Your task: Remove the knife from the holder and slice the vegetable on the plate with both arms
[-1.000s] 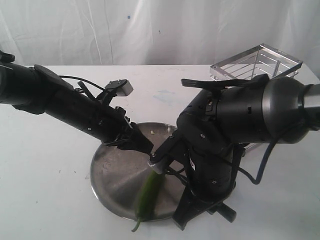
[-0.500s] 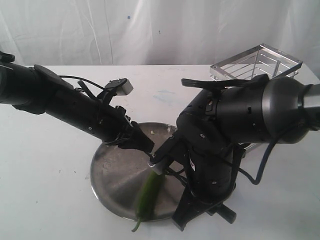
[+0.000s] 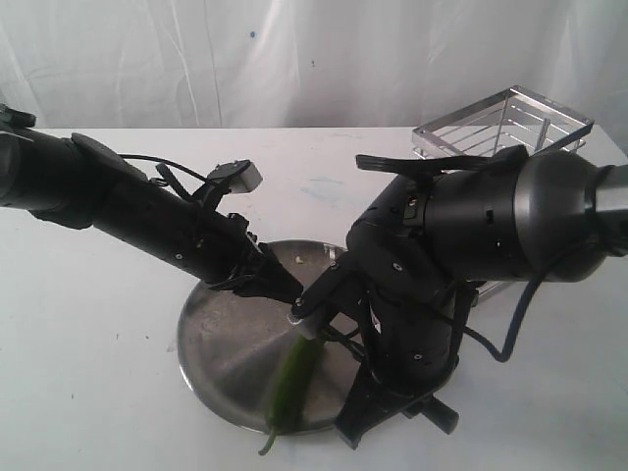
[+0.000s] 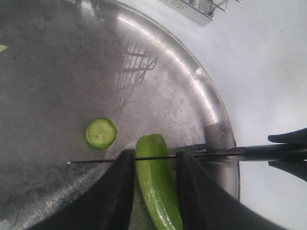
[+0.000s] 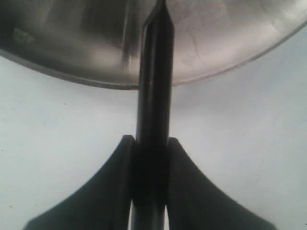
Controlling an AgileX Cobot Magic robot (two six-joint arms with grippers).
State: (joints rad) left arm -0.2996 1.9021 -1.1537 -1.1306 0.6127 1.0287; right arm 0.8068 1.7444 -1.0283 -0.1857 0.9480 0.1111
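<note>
The green vegetable (image 3: 289,378) lies on the steel plate (image 3: 221,339), its stem past the near rim. My left gripper (image 4: 152,152) is part open above the vegetable (image 4: 160,196), its fingers near the cut end. The knife (image 4: 268,152) crosses just in front of those fingertips, its thin dark blade lying edge-on over the vegetable's tip. My right gripper (image 5: 149,143) is shut on the knife's black handle (image 5: 153,72) just off the plate's rim (image 5: 225,67). In the exterior view the right arm's bulk hides it. The wire holder (image 3: 505,123) stands at the back right.
One round cut slice (image 4: 101,132) lies on the plate beside the vegetable's end. A small pale bit (image 3: 298,259) sits near the plate's far rim. The holder's base (image 4: 201,7) is just beyond the plate. White tabletop (image 3: 88,373) surrounds the plate.
The left arm and the right arm have hardly moved. The vegetable and plate have stayed put.
</note>
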